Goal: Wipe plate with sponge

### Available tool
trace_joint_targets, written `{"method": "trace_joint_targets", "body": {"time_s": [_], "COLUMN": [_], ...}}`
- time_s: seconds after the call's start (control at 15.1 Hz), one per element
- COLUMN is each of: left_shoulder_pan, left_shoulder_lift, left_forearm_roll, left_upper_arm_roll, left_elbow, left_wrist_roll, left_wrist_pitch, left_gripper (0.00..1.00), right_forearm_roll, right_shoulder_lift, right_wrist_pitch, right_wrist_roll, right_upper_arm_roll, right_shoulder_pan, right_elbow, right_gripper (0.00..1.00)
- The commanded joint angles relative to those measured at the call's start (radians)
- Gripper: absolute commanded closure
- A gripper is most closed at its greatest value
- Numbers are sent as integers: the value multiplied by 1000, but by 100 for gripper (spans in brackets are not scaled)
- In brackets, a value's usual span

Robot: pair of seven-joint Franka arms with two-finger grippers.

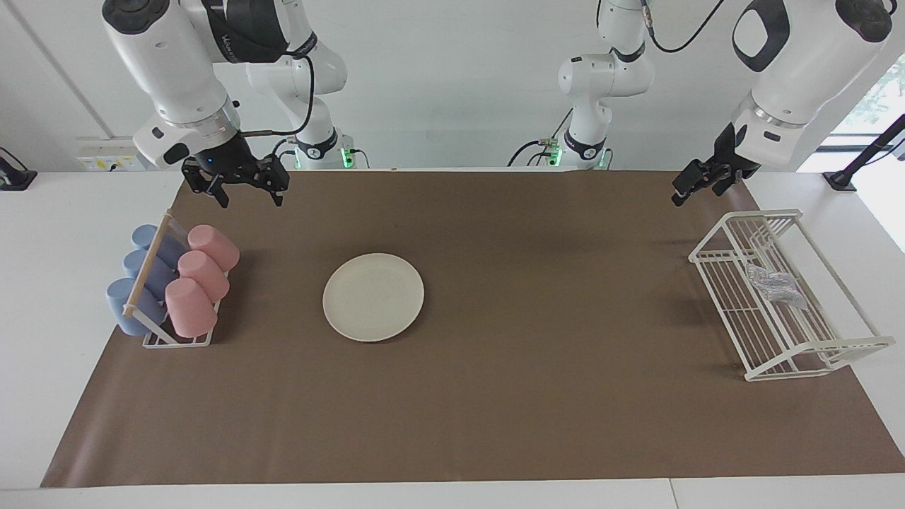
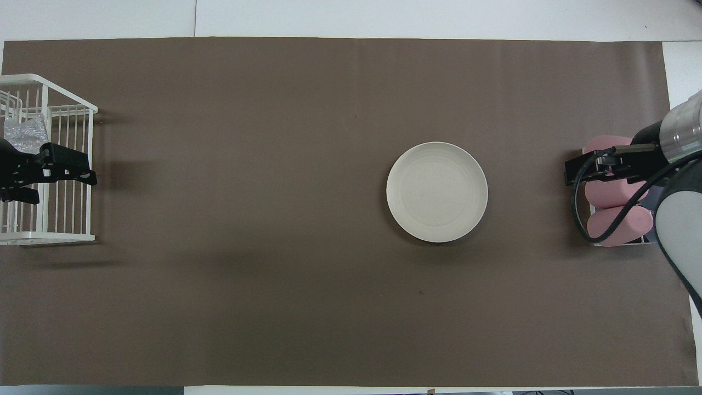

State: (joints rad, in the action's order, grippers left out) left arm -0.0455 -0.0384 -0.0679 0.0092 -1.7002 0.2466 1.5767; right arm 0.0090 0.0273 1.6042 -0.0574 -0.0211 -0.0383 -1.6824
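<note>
The cream-white plate (image 1: 373,297) (image 2: 437,192) lies flat on the brown mat, toward the right arm's end of the table's middle. The silvery mesh sponge (image 1: 774,286) (image 2: 24,131) lies inside a white wire rack (image 1: 813,353) (image 2: 66,238) at the left arm's end. My left gripper (image 1: 698,185) (image 2: 55,178) hangs open and empty in the air over that rack, well above the sponge. My right gripper (image 1: 247,191) (image 2: 589,170) hangs open and empty in the air over the cup holder, apart from the plate.
A holder at the right arm's end carries three pink cups (image 1: 198,283) (image 2: 620,225) and three blue cups (image 1: 141,283) lying on their sides. The brown mat (image 1: 495,396) covers most of the white table.
</note>
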Motion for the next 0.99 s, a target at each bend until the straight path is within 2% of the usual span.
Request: {"method": "trace_joint_targets", "body": {"time_s": [0.0,0.46,0.93], "left_shoulder_pan": [3,7,15], "left_shoulder_lift": [-11,-5,-11], "left_forearm_roll": [-1,71,63], "left_upper_arm_roll": [-11,-47,-52], "left_elbow": [-21,19,10], "left_wrist_roll": [-13,-58,-63], "left_wrist_pitch": [8,5,20], "left_gripper": [0,0,0], "right_forearm_roll": [-7,-9,-9], "right_shoulder_lift": [2,2,2], "right_wrist_pitch": [0,0,0], "right_wrist_roll": [-15,-16,-16], "right_upper_arm_roll": [-5,-5,-5], "right_shoulder_pan": [8,6,3], "right_elbow": [6,6,6], "right_gripper": [0,0,0]}}
